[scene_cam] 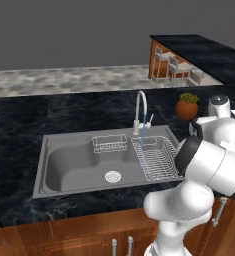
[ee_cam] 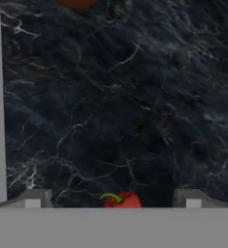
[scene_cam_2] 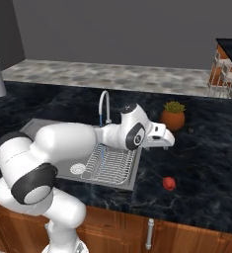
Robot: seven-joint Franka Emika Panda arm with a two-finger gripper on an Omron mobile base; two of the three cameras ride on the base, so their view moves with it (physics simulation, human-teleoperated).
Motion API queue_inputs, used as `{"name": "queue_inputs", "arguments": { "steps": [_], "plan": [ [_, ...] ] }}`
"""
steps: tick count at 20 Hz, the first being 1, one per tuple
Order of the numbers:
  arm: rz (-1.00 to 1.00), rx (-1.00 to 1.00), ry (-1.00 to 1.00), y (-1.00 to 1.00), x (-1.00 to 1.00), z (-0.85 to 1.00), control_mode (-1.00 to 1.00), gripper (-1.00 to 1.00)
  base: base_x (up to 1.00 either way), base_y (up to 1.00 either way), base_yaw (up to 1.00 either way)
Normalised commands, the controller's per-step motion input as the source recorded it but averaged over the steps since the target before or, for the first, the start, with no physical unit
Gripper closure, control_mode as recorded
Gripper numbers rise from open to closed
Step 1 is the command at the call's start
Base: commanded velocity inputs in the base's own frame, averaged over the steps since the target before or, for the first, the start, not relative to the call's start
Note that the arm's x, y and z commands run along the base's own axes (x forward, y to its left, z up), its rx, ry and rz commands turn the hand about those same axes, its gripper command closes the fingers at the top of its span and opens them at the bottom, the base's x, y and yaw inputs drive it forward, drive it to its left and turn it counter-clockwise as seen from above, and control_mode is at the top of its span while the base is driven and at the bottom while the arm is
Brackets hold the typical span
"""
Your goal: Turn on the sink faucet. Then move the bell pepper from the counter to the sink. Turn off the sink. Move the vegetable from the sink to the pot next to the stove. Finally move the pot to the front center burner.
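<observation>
Bell pepper (scene_cam_2: 169, 183): small, red, green stem; lies alone on the dark marbled counter (scene_cam_2: 206, 163), right of the sink (scene_cam: 64, 170) and toward the front edge. In the hand view it sits at the bottom, centred between the two finger tips (ee_cam: 120, 199).

Gripper (scene_cam_2: 163, 144): above the counter, between sink rim and potted plant (scene_cam_2: 173, 118); jaws spread wide, holding nothing, well clear of the pepper.

Faucet (scene_cam: 140, 112): water running in a thin blue stream onto the wire dish rack (scene_cam: 156, 160) in the right of the basin. First step appears done.

Step in hand, as judged: reach and pick up the pepper. Handling advice: keep the pepper centred between the fingers, descend straight over it, close around its widest part. It is rounded and could roll if nudged by one finger first.
</observation>
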Motion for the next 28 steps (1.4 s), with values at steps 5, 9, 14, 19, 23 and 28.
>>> {"name": "queue_inputs", "arguments": {
  "steps": [5, 9, 14, 19, 23, 28],
  "plan": [
    [-0.12, 0.00, 0.35, -0.34, -0.36, 0.60, -1.00, -1.00, 0.00, 0.00, 0.00],
    [-0.06, 0.11, 0.09, -0.08, -0.29, -0.04, -1.00, -1.00, 0.00, 0.00, 0.00],
    [0.00, 0.18, 0.09, -0.08, -0.27, -0.02, -1.00, -1.00, 0.00, 0.00, 0.00],
    [0.00, 0.04, 0.03, -0.15, -0.13, -0.46, -1.00, -1.00, 0.00, 0.00, 0.00],
    [0.02, 0.00, 0.03, -0.01, -0.03, -0.56, -1.00, -1.00, 0.00, 0.00, 0.00],
    [0.08, 0.00, 0.00, -0.01, 0.00, -0.43, -1.00, -1.00, 0.00, 0.00, 0.00]
  ]
}}
